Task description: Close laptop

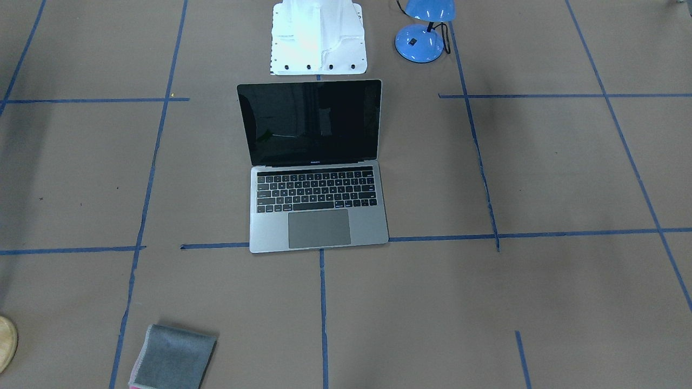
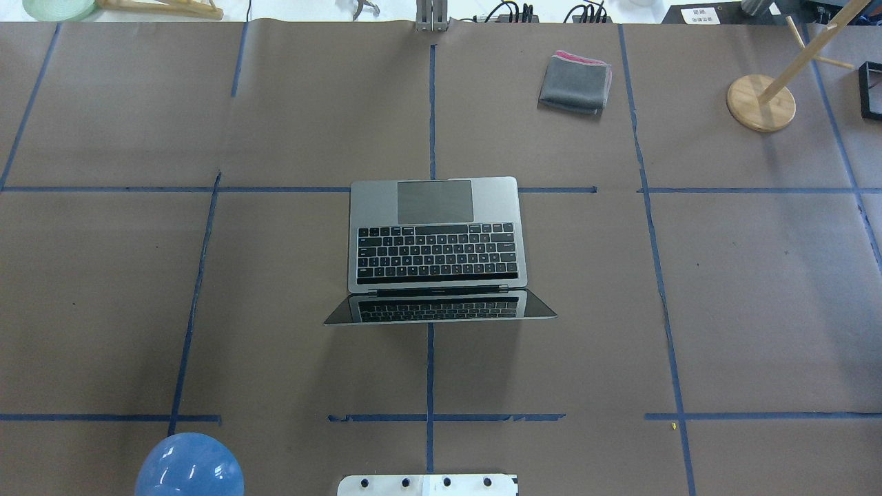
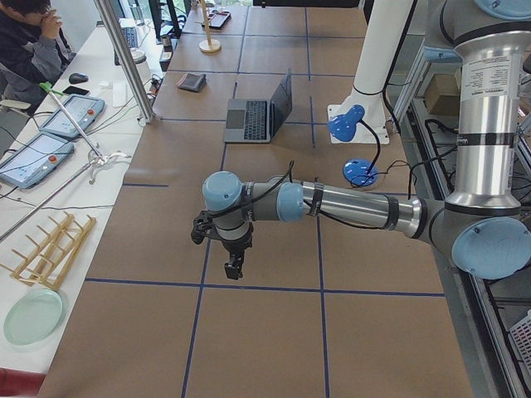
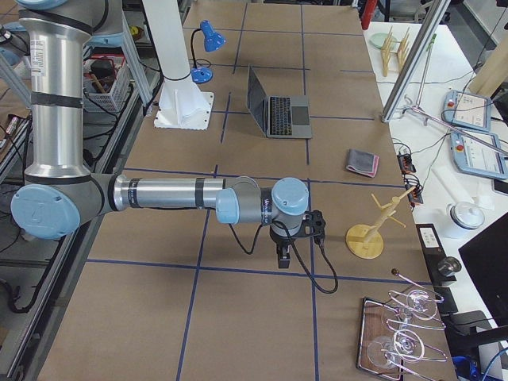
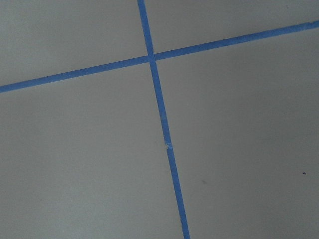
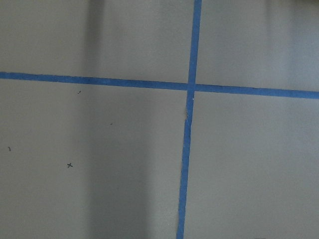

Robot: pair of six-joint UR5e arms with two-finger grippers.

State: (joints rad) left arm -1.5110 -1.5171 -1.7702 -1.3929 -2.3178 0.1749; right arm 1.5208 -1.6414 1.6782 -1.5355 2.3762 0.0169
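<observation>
The laptop [image 1: 265,232] stands open in the middle of the table, its black screen upright and its keyboard towards the operators' side. It also shows in the overhead view [image 2: 496,196] and in both side views [image 3: 246,120] [image 4: 290,117]. My left gripper [image 3: 233,269] hangs over the table far from the laptop, seen only in the exterior left view; I cannot tell if it is open. My right gripper [image 4: 283,259] hangs likewise at the other end, seen only in the exterior right view; I cannot tell its state. Both wrist views show only brown paper and blue tape.
A blue desk lamp [image 1: 424,32] stands beside the white robot base [image 1: 319,38]. A folded grey cloth [image 2: 575,83] lies at the far side. A wooden stand [image 2: 761,103] is at the far right. Blue tape lines grid the brown table cover.
</observation>
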